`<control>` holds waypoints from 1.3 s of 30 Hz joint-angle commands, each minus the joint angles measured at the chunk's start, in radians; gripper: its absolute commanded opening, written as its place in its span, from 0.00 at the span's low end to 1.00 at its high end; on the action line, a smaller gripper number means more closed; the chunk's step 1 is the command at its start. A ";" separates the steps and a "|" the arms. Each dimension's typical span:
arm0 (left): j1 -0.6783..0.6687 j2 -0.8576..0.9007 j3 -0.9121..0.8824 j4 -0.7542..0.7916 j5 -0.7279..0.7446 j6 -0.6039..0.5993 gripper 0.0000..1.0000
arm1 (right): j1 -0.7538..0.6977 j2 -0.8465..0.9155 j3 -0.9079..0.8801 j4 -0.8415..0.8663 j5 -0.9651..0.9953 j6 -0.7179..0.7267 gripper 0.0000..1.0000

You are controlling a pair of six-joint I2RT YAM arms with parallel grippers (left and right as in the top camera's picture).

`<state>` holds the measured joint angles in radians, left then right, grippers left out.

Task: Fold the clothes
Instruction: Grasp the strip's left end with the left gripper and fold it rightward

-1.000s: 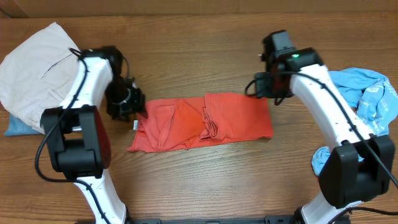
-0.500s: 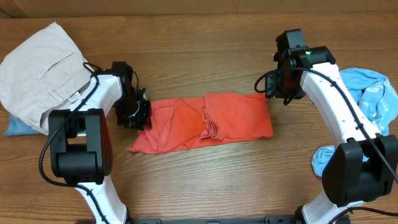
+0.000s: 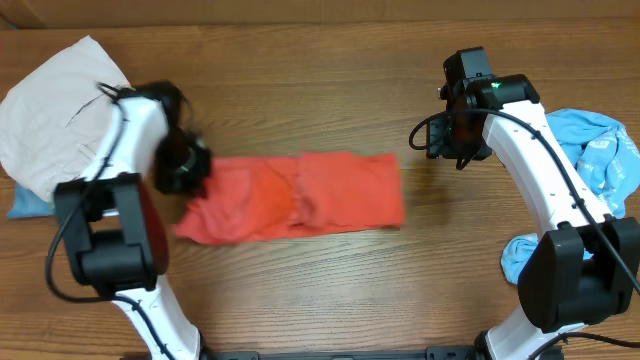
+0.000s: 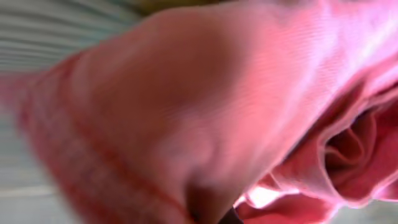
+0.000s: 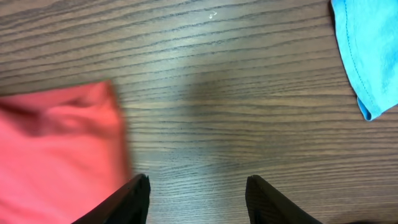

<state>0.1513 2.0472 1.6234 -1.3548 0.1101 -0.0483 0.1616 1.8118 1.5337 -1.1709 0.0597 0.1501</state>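
The red-orange T-shirt (image 3: 300, 195) lies folded into a long band across the middle of the table. My left gripper (image 3: 185, 170) is shut on its left end, and bunched red fabric (image 4: 186, 93) fills the blurred left wrist view. My right gripper (image 3: 440, 140) hangs open over bare wood just right of the T-shirt's right edge (image 5: 56, 149), with nothing between its fingers (image 5: 134, 199). The light sky-blue shirt (image 3: 600, 160) lies crumpled at the right edge of the table, and a corner of it (image 5: 367, 50) shows in the right wrist view.
Beige trousers (image 3: 50, 110) are piled at the far left beside my left arm, with a bit of darker blue cloth (image 3: 25, 203) sticking out beneath them. More light blue fabric (image 3: 515, 255) lies by the right arm's base.
My left gripper closed on the T-shirt's left end and pulled it left. The whole shirt slid left, away from my right gripper, which shifted right earlier and then held still.
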 commanded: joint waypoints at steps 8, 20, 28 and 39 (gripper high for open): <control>0.190 -0.002 0.332 -0.104 0.052 0.027 0.07 | -0.002 -0.023 0.024 0.003 0.006 0.004 0.53; 0.050 -0.002 0.406 -0.154 0.543 0.056 0.05 | -0.002 -0.023 0.024 -0.006 0.006 0.003 0.53; -0.146 -0.002 0.406 -0.186 0.349 0.044 0.06 | -0.002 -0.023 0.024 -0.006 0.006 0.003 0.53; -0.389 0.009 0.398 -0.170 0.135 0.016 0.16 | -0.002 -0.023 0.024 -0.006 0.006 0.003 0.53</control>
<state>-0.1978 2.0472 2.0018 -1.5261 0.3126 -0.0231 0.1616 1.8118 1.5337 -1.1786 0.0593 0.1497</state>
